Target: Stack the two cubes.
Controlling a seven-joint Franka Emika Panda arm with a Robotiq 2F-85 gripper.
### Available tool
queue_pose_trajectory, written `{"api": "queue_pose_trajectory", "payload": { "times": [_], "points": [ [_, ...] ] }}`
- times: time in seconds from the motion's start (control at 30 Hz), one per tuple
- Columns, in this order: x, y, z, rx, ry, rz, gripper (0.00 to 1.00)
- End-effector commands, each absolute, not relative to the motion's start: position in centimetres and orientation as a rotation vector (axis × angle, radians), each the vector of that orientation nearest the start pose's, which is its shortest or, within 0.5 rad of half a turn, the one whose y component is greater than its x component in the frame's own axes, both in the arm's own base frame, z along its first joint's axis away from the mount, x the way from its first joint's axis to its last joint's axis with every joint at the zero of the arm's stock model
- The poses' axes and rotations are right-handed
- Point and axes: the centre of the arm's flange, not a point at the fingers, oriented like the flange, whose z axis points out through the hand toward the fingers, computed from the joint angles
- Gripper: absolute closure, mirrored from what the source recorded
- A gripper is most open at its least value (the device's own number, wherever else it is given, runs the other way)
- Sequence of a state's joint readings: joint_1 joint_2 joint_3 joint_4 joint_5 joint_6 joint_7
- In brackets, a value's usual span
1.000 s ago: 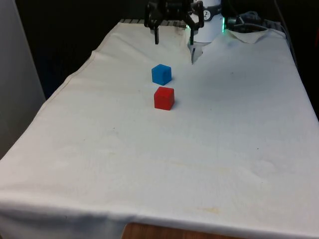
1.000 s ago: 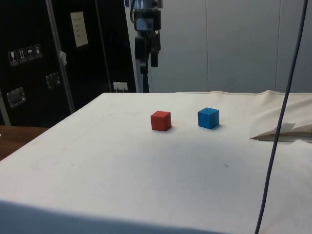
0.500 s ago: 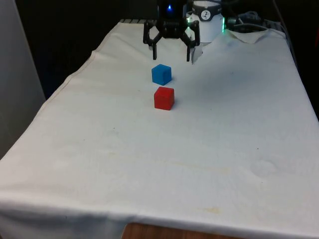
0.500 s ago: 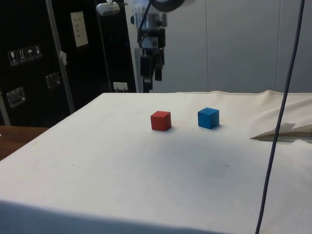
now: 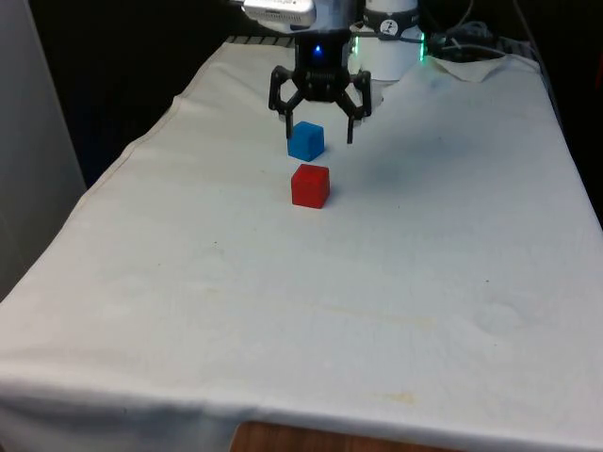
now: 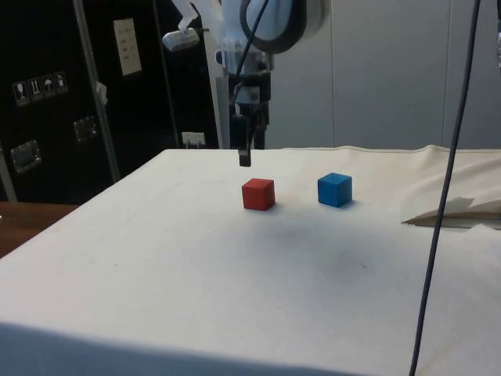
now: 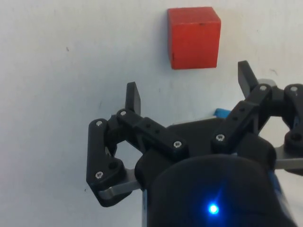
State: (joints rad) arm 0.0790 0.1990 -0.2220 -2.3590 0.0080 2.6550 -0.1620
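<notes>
Step in hand: the approach. Nothing is grasped and no stack is begun. The claw hangs in the air with its fingers spread wide and nothing between them.

Landmark: the red cube. The blue cube sits just beyond it towards the robot's end of the bench, near it but apart, a strip of cloth showing between them. Both stand flat on the white cloth. In the side view the red cube and the blue cube are clearly separate, and the claw hangs above and a little behind the red one, not over the blue.

In the front view the claw looks to straddle the blue cube from above, which the side view contradicts. In the wrist view the red cube lies ahead of the spread fingers, while only a sliver of the blue cube peeps past the claw's body. Which cube it is making for I cannot tell.

Next move, as I judge it: centre over one cube, descend until the fingers pass either side of it, then close.

Room: open cloth on every side of the red cube except the blue one's. The bench edges are well away. The risk is a finger nudging the neighbouring cube on the way down.
</notes>
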Motion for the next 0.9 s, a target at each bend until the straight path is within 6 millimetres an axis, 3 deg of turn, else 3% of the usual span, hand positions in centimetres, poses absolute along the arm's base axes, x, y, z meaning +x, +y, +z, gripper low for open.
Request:
{"api": "queue_pose_trajectory", "payload": {
  "times": [0.0, 0.87],
  "points": [
    [51.7, -7.8, 25.4, -3.197, -0.031, -0.165, 0.00],
    [51.6, -9.3, 19.8, -3.237, -0.018, -0.197, 0.00]
  ]
}}
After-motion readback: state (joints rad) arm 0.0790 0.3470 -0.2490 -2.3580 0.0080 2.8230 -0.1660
